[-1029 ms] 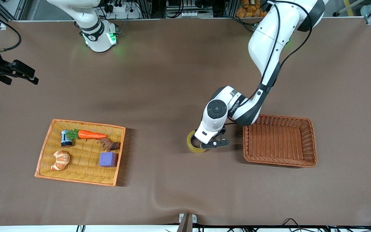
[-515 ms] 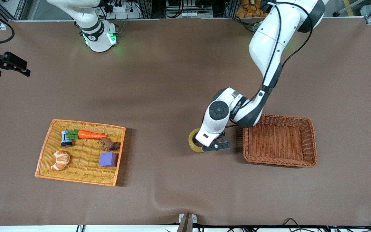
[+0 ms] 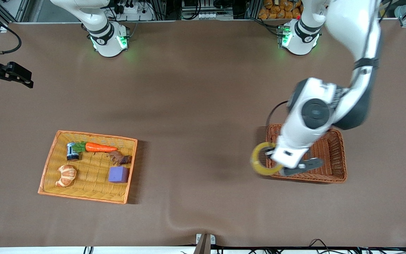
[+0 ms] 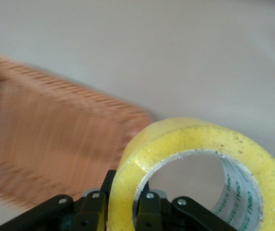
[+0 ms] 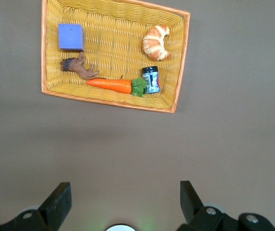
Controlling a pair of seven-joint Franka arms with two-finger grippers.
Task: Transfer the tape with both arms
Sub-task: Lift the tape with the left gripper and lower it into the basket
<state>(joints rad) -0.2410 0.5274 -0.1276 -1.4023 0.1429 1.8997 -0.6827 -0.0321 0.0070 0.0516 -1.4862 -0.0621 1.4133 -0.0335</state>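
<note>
Left gripper jaws clamp the tape; right gripper jaws wide, empty.

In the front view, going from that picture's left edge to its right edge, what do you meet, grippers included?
right gripper → croissant → carrot → purple block → tape → left gripper over the brown basket

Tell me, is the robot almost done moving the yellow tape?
Partly. Done: the left gripper is shut on the tape and has it up in the air. In hand: the tape hangs over the edge of the brown basket. Left: lowering the tape into the brown basket and letting go; the right gripper waits open at the right arm's end.
</note>
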